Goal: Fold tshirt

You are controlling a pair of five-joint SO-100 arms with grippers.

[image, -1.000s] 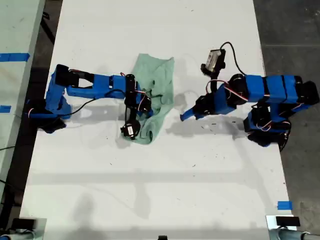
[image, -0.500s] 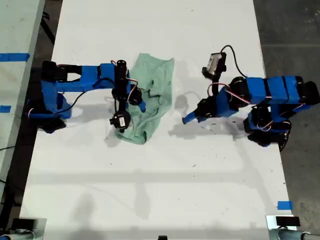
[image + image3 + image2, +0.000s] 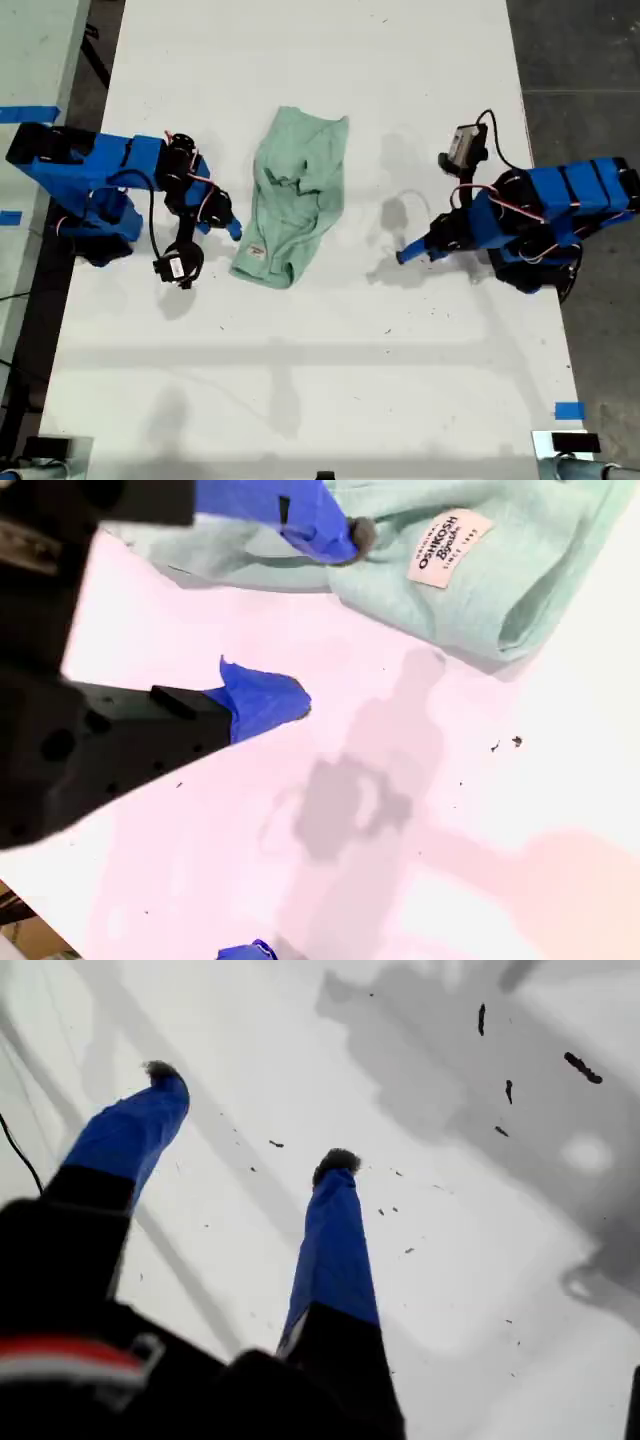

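The pale mint-green tshirt (image 3: 295, 195) lies bunched and roughly folded into a long strip at the middle of the white table (image 3: 320, 380). Its white neck label (image 3: 254, 253) faces up at the near end. My second gripper (image 3: 232, 228) hovers just off the shirt's edge toward the exterior view's left, open and empty. In the second wrist view the tshirt (image 3: 470, 580) and label (image 3: 447, 544) lie just beyond that gripper (image 3: 310, 615). My first gripper (image 3: 405, 257) is apart from the shirt toward the exterior view's right. The first wrist view shows this gripper (image 3: 248, 1118) open over bare table.
Small black specks (image 3: 583, 1067) mark the table under my first gripper. A blue tape mark (image 3: 568, 410) sits near the exterior view's lower right edge, and another (image 3: 28, 113) lies on the side surface at its left. Dark floor borders the table on both sides.
My second gripper has let go of the tshirt and drawn back toward the exterior view's left. My first arm has pulled back toward the exterior view's right. The shirt now lies free.
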